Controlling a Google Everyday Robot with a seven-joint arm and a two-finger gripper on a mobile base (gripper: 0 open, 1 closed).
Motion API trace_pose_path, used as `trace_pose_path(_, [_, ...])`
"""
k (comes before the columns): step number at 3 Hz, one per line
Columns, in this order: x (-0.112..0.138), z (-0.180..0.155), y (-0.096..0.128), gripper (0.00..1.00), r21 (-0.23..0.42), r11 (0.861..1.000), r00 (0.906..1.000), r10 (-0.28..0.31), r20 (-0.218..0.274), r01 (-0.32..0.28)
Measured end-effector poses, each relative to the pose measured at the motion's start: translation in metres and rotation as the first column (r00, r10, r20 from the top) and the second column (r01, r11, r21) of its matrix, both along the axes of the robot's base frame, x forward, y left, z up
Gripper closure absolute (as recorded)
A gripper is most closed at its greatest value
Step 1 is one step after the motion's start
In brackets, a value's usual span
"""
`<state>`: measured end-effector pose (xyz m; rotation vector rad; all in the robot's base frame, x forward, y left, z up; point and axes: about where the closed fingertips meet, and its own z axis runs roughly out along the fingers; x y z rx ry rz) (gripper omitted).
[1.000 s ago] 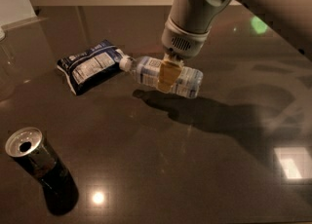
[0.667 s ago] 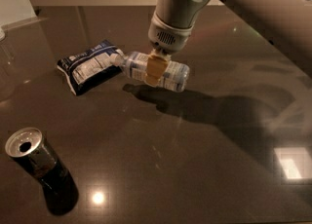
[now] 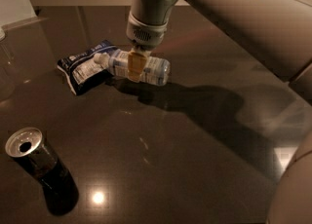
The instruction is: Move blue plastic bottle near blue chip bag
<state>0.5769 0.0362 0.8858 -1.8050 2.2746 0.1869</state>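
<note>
Nearest the camera, at lower left, a dark metal can (image 3: 39, 169) stands upright on the glossy dark desk (image 3: 195, 179), its opened top showing. A bright lamp glint sits on the surface just to its right.

Farther back, past a bare stretch of desk, the blue plastic bottle (image 3: 157, 71) lies on its side. Its white cap points left toward the blue chip bag (image 3: 80, 70). The end effector (image 3: 135, 68) is opening around the bottle's middle, with a tan finger (image 3: 135, 62) over the label. A shadow falls on the desk just below the bottle (it looks lifted slightly, though that is hard to judge).

The cap overlaps the bag's right edge; whether they touch cannot be told. The bag lies flat, white text panel up.

The pale arm (image 3: 234, 13) rises from the end effector toward the upper right.
</note>
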Motion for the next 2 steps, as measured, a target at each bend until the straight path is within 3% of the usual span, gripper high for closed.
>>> trace_pose_path(2, [0.0071, -0.0155, 0.0108, 0.35, -0.033, 0.999, 0.9997, 0.019, -0.015, -0.019])
